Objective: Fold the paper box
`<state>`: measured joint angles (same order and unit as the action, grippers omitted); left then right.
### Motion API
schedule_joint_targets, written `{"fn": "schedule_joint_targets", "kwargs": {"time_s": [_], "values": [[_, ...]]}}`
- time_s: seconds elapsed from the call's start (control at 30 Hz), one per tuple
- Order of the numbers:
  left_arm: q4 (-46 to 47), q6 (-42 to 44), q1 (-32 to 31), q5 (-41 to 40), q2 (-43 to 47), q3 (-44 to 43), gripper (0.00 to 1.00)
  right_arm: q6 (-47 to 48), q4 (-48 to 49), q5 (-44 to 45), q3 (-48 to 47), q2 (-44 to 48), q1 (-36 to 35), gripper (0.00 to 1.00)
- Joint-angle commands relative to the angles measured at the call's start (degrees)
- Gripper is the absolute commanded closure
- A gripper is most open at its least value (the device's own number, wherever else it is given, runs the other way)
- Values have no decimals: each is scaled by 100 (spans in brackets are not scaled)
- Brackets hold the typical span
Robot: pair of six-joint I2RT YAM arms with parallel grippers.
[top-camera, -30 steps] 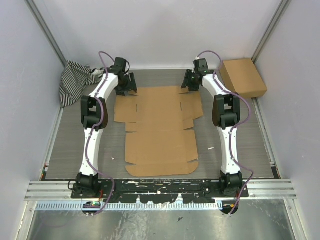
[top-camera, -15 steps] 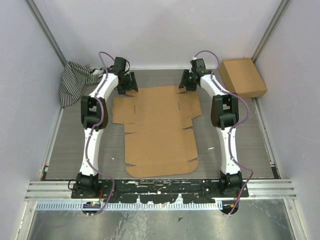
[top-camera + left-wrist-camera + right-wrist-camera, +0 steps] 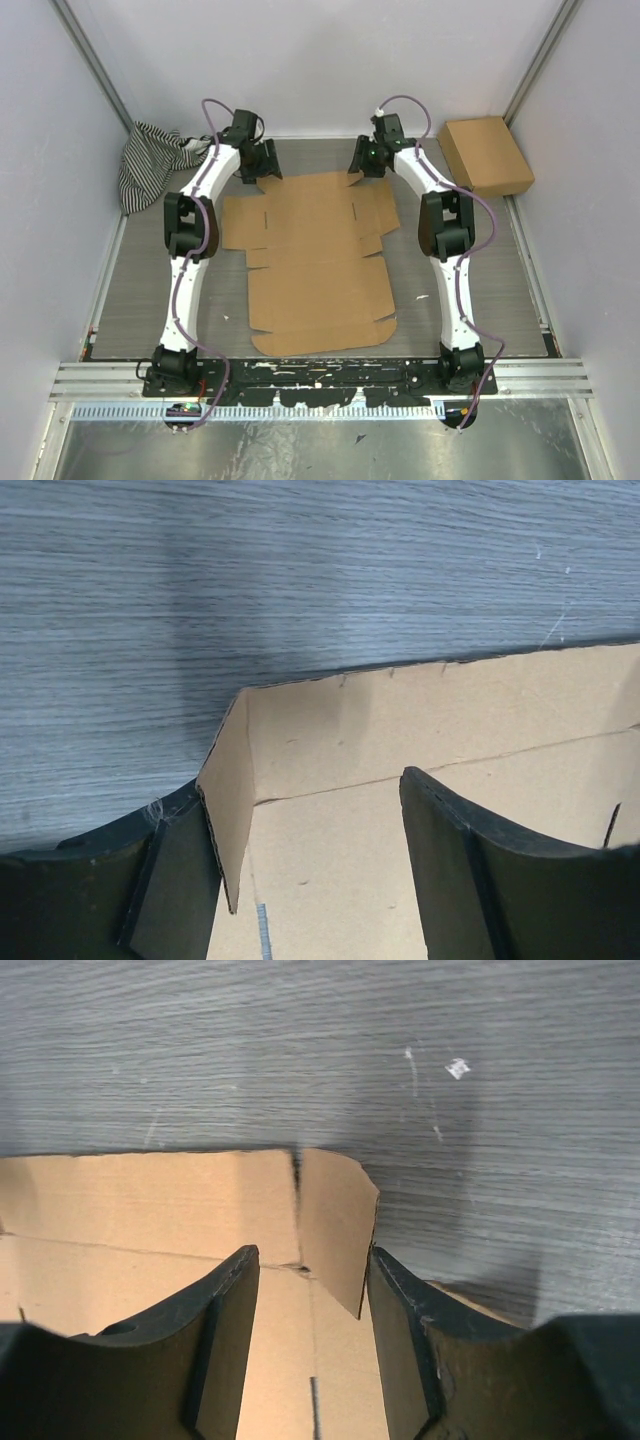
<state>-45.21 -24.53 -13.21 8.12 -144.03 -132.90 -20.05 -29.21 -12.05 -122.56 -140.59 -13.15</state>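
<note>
Your paper box lies as an open sheet on the grey table, between the arms. At its far left corner your left gripper stands spread, with a raised flap against one finger and the other finger apart. At the far right corner your right gripper straddles an upright flap without pinching it. Beyond sit a striped cloth and a small box.
</note>
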Motion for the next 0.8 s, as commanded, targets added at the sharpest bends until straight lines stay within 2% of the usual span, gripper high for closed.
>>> {"fn": "schedule_joint_targets", "kwargs": {"time_s": [0.0, 0.4, 0.63, 0.77], "values": [[29, -10, -117, 127, 215, -299, 28, 106, 291, 8, -87, 769, -124, 47], [188, -135, -196, 412, -140, -403, 29, 22, 517, -356, -110, 460, -215, 47], [193, -80, -209, 508, -375, -606, 30, -98, 481, 1269, 403, 869, -203, 47], [-37, -98, -236, 555, -712, -1078, 30, -265, 300, 1442, 306, 770, -54, 43]]}}
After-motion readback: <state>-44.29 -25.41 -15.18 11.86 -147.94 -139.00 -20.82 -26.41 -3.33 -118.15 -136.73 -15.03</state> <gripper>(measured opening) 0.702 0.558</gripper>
